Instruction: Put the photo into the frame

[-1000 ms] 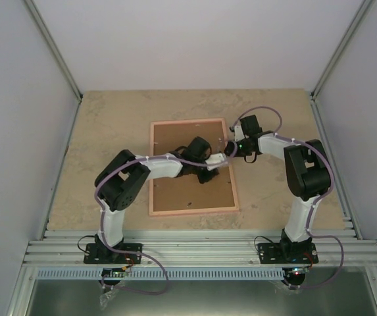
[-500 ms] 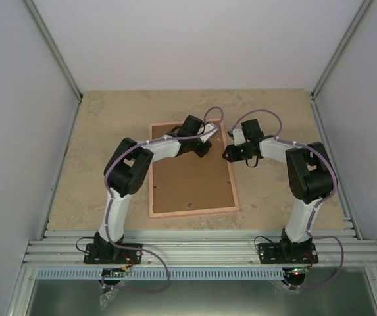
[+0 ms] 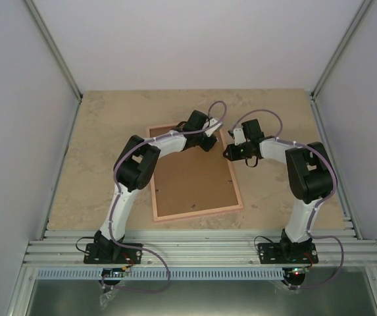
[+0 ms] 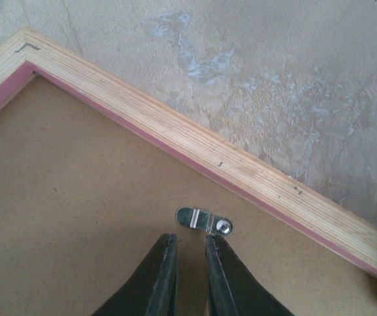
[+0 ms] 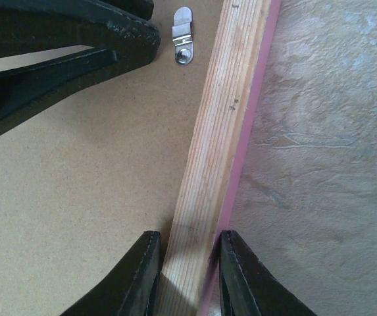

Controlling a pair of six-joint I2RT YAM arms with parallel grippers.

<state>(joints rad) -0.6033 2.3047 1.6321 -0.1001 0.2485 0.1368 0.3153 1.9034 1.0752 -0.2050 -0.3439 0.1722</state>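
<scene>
At the far right corner of the frame [image 3: 198, 210], which lies back-up on the table [image 3: 109, 131], the left gripper [image 4: 189, 238] points down with fingers barely parted and nothing between them, just short of a metal clip [image 4: 204, 220]. The left arm stretches across the frame. The right gripper [image 5: 188, 238] clamps the frame's right rail, its forearm turned inward.

Frame [image 4: 175, 128]: bare layered wood is noted, with a matt pink-painted edge. Backing board [image 4: 76, 197] is recorded as matt brown fibreboard. Turn clip [image 4: 203, 220]: bright polished metal. Worktop [image 4: 274, 79]: mottled, stone-like, rough. Left end effector [image 4: 188, 250]: black plastic, faint sheen.
</scene>
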